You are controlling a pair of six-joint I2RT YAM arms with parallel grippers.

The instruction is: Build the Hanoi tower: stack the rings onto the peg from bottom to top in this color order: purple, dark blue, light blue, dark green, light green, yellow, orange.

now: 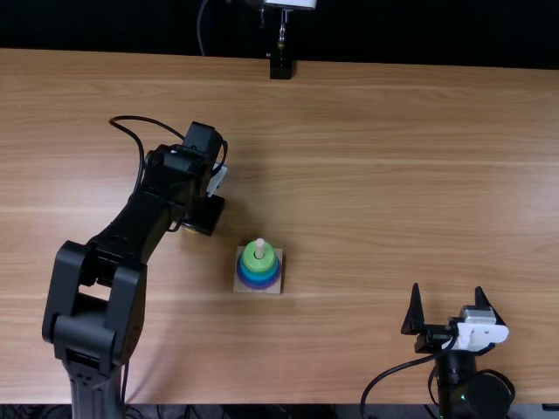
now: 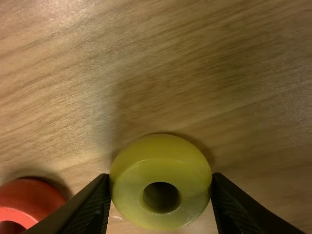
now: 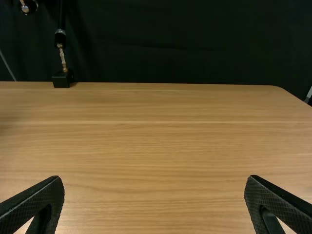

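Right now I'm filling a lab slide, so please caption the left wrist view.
Left gripper with fingers against both sides of the yellow ring, orange ring nearby on the table.

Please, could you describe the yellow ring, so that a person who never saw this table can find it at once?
On the wooden table, find the tower, then the left gripper to its left in the top view. The yellow ring sits between this gripper's fingertips. Its neighbour, the orange-red ring, is outside them.
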